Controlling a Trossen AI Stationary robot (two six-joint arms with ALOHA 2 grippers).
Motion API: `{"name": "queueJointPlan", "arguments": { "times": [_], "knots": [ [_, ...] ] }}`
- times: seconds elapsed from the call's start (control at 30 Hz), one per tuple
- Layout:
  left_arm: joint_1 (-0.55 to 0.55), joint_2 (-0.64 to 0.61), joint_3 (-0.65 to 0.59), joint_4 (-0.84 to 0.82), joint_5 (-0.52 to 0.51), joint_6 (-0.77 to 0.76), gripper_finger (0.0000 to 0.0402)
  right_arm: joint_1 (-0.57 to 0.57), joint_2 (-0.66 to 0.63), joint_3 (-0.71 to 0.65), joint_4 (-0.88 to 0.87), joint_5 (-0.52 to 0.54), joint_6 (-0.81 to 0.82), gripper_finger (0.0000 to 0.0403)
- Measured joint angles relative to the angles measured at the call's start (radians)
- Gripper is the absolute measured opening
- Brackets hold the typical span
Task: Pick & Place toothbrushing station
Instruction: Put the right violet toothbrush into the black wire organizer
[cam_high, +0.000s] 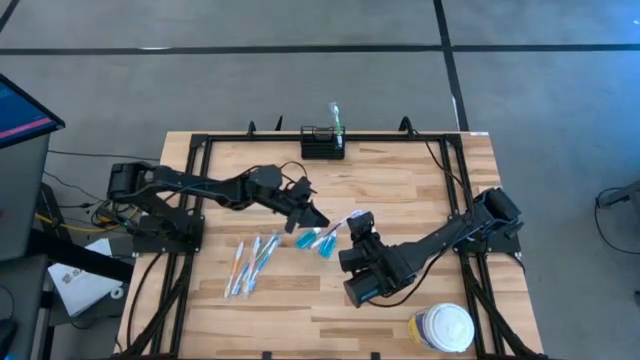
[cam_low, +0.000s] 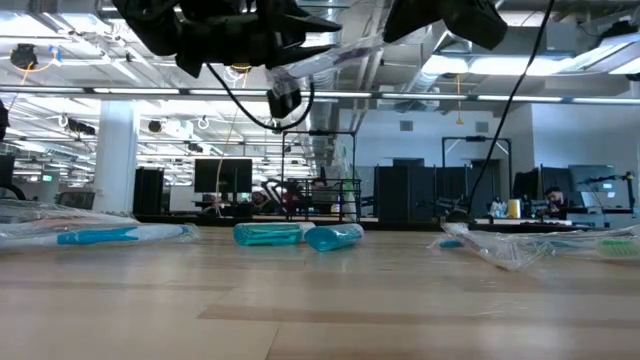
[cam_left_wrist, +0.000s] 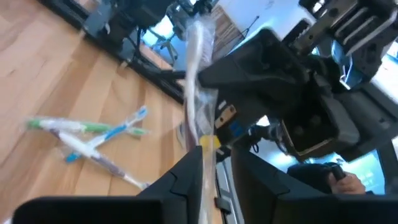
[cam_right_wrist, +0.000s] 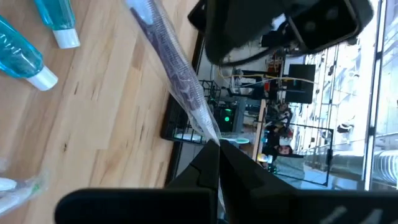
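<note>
- Two dark robot arms meet above the middle of a pale wooden plank surface (cam_high: 400, 190), a long clear-wrapped toothbrush (cam_right_wrist: 177, 78) stretched between them.
- The right tool (cam_right_wrist: 214, 152) is pinched tight on one end of that wrapped toothbrush.
- The left tool (cam_left_wrist: 214, 165) sits narrowly parted around the other end of the wrapper; whether it grips cannot be told.
- The small black rectangular open-topped holder (cam_high: 323, 143) stands at the far edge of the surface, midway along, well apart from both tools, a green-tipped brush upright inside.
- Two small clear blue bottles with white caps (cam_high: 316, 241) lie just beside the tools.
- More wrapped toothbrushes (cam_high: 250, 264) lie scattered on the left side.
- A round white-lidded jar (cam_high: 441, 327) sits near the right front corner.
</note>
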Motion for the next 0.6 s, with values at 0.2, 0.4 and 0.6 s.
{"name": "queueJointPlan", "arguments": {
  "times": [0.2, 0.4, 0.6],
  "knots": [
    [0.001, 0.01, 0.016, 0.006, 0.01, -0.004, 0.0113, 0.0, 0.0, 0.0, 0.008, 0.001, -0.007, 0.0],
    [0.001, 0.01, 0.017, 0.004, 0.009, -0.031, 0.0135, 0.0, 0.0, 0.0, 0.051, 0.023, -0.059, 0.0],
    [0.001, 0.01, 0.017, 0.004, 0.008, -0.036, 0.0145, 0.0, 0.0, 0.0, 0.128, 0.027, -0.138, 0.0]
  ]
}}
